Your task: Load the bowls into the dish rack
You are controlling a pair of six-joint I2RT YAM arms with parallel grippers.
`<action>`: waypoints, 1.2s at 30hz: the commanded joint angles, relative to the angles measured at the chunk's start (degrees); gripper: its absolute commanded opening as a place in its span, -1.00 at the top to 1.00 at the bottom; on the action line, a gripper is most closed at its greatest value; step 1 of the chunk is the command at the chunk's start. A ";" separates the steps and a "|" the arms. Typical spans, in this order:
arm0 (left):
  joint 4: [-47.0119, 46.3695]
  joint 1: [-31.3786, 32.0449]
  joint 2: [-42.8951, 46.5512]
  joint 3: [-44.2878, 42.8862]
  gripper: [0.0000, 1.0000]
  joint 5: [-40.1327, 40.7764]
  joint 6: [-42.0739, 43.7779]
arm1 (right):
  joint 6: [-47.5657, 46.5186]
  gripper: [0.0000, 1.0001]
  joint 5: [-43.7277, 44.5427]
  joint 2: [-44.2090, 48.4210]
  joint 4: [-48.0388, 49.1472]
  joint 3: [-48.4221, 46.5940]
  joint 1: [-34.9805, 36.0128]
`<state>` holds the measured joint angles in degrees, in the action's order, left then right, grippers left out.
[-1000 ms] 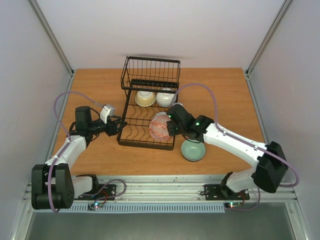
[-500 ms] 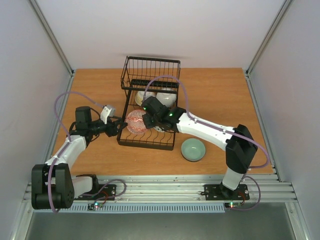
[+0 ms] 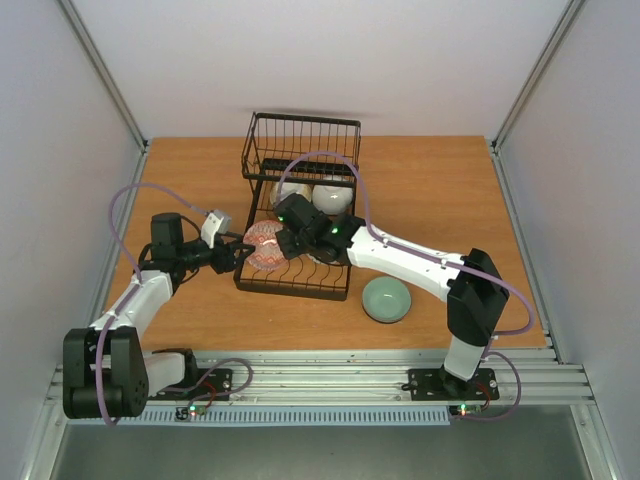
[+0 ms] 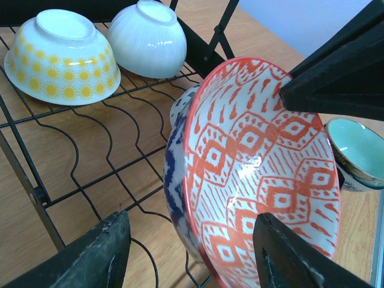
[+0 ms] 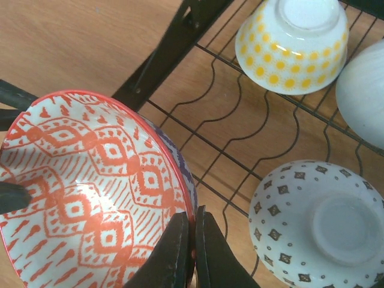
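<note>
Six bowls are in view. One, the red-patterned bowl (image 5: 90, 198), is in the right pincer (image 5: 193, 219) itself, its rim between the fingers. Three lie upside down just beyond that pincer: a yellow-dotted bowl (image 5: 292, 45), a ribbed white bowl (image 4: 147, 39) beside it, and a diamond-speckled white bowl (image 5: 318, 222) nearest the pincer. The fifth, a pale green bowl (image 3: 386, 299), stands in another bowl on the worktop (image 3: 450, 200), back behind the right pincer beside its arm. There is one black wire dish rack (image 3: 300, 150). There are two arms and two pincers; the left pincer (image 3: 238, 253) faces the right across the red-patterned bowl.
</note>
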<state>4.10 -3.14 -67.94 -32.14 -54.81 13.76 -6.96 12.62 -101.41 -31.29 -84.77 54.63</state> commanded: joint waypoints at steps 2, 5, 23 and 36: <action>-0.37 0.24 -0.86 -1.91 0.04 -1.01 0.83 | -1.55 0.97 0.04 1.02 2.66 -2.94 1.64; 0.17 0.39 -1.16 -2.21 0.70 -1.27 0.83 | -1.74 0.97 -0.14 0.90 2.96 -2.90 2.00; 3.17 0.59 -0.52 -2.81 0.99 -4.84 2.66 | 4.23 -0.35 -20.86 11.29 17.44 14.09 -3.85; 4.51 0.46 -0.28 -2.87 0.99 -6.63 4.30 | 13.82 -0.97 -48.18 10.77 37.10 24.64 -8.05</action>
<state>9.65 -2.52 -69.36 -33.47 -58.17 17.10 2.74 -25.61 -89.54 -3.46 -62.02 46.83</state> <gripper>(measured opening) 0.044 0.986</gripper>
